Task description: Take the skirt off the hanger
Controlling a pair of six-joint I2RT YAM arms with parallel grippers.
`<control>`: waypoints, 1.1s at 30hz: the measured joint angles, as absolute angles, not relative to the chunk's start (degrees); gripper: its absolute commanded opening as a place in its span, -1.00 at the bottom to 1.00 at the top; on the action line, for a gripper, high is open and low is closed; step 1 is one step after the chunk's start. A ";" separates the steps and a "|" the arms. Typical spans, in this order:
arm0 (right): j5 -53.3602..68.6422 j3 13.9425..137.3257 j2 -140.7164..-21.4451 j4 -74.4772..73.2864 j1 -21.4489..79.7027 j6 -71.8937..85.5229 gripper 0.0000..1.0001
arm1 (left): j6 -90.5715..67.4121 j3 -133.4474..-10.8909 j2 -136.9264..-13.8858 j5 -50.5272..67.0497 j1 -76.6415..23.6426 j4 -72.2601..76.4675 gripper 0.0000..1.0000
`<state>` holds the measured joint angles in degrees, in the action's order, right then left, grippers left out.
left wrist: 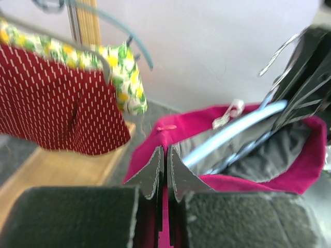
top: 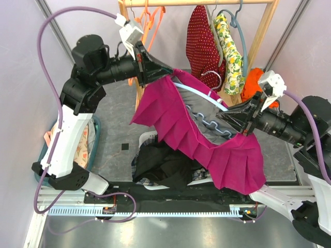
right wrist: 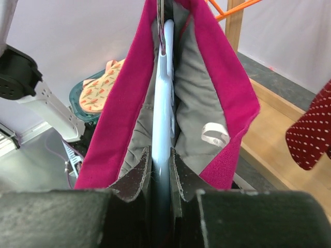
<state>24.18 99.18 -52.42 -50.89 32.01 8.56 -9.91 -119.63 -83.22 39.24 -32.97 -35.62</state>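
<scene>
Skirt removal: both grips set, slip-off not yet done.

The left hand (top: 153, 71) was pressed together on the waistband of the magenta skirt (top: 207, 139), at the far-left end of the pale blue hanger (top: 202, 93). The right hand (top: 234, 115) pinched the hanger's near-right end. The skirt hung around the hanger, above the bench (top: 116, 124). My judgement of the next move: draw the waistband off the left end, hanger held steady.
</scene>
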 measured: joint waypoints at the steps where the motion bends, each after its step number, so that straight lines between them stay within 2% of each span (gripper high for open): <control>1: 24.51 98.28 -52.38 -49.69 32.01 9.06 -1.00 | -9.96 -122.56 -84.29 39.29 -33.12 -36.12 -0.89; 4: 25.30 93.45 -52.05 -44.27 32.01 11.03 -1.00 | -10.20 -128.66 -86.30 39.33 -34.26 -35.81 -0.88; 8: 26.44 87.18 -52.25 -37.63 32.01 14.39 -1.00 | -10.68 -130.74 -86.30 39.77 -37.43 -35.11 -0.88; 21: 30.74 87.48 -58.24 -23.33 32.03 23.27 -0.99 | -10.85 -121.84 -84.58 41.08 -40.86 -34.57 -0.86; 22: 31.48 87.48 -58.43 -21.85 32.03 24.47 -0.87 | -10.83 -121.40 -84.38 41.08 -40.93 -34.54 -0.86; 28: 34.92 85.14 -60.66 -8.08 33.12 33.78 -0.56 | -10.15 -121.89 -83.09 40.60 -41.01 -32.84 -0.88; 31: 34.63 84.73 -61.41 -5.39 35.48 34.15 -0.49 | -9.85 -122.54 -82.30 40.66 -41.01 -32.97 -0.91; 33: 34.26 84.75 -61.63 -4.12 37.06 33.54 -0.56 | -9.61 -122.83 -81.82 40.82 -41.10 -33.32 -0.92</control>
<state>34.26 84.75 -61.63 -4.12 37.06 33.54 -9.61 -122.83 -81.82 40.82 -41.10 -33.32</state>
